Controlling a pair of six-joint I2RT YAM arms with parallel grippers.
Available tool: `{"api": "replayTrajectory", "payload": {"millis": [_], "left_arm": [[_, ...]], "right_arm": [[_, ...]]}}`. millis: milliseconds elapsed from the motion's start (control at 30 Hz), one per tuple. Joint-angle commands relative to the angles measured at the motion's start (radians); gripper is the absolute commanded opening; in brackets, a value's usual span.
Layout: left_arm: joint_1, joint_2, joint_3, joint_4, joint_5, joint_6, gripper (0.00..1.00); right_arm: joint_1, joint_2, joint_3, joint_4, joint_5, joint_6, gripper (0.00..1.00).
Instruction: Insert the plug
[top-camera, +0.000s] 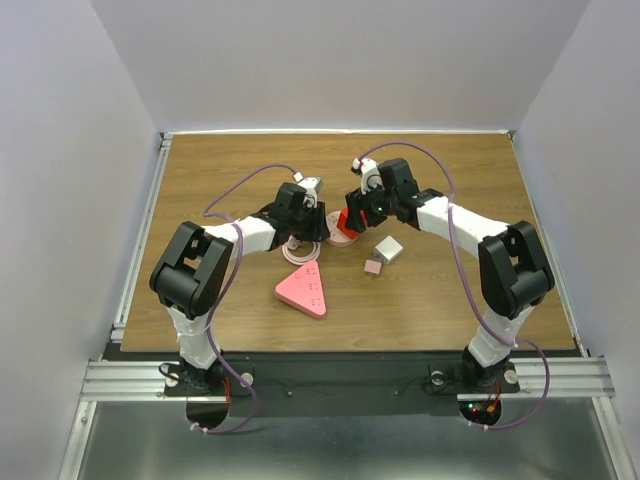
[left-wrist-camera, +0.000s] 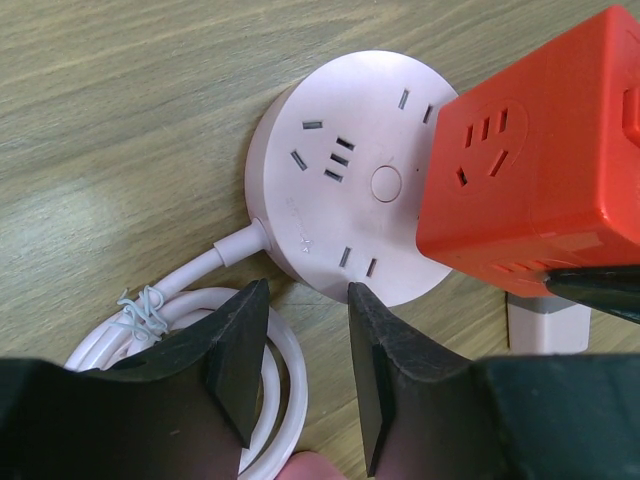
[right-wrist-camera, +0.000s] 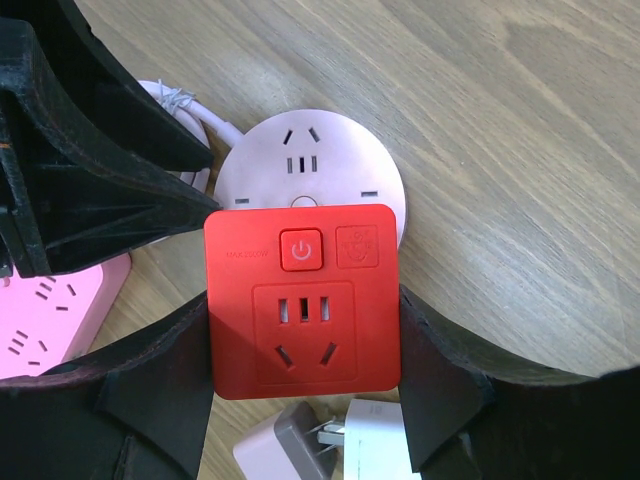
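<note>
A red cube plug adapter (right-wrist-camera: 300, 300) is clamped between my right gripper's (right-wrist-camera: 300, 385) fingers and sits over the right edge of a round pink socket hub (right-wrist-camera: 310, 150); I cannot tell if it touches the hub. In the left wrist view the red cube (left-wrist-camera: 540, 170) covers the hub's (left-wrist-camera: 340, 180) right side. My left gripper (left-wrist-camera: 305, 350) is open and empty, just short of the hub's rim and above its coiled white cable (left-wrist-camera: 200, 320). From above, both grippers, left (top-camera: 308, 222) and right (top-camera: 355, 215), meet at the hub (top-camera: 340, 237).
A pink triangular power strip (top-camera: 303, 290) lies in front of the left gripper. A white-grey cube charger (top-camera: 388, 248) and a small pink plug (top-camera: 373, 267) lie right of the hub, and show below the red cube in the right wrist view (right-wrist-camera: 375, 440).
</note>
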Motion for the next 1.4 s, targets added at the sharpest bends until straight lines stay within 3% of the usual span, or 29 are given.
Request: {"api": "replayTrajectory", "payload": {"millis": [0,1367], "left_arm": [[0.006,0.003,-0.005,0.006,0.011,0.007,0.47],[0.032,0.046,0.029,0.000,0.056,0.004,0.39]], "right_arm": [[0.008,-0.002,0.053,0.058,-0.002,-0.017,0.00],[0.090,0.029,-0.071,0.057,0.247,-0.056,0.00]]}}
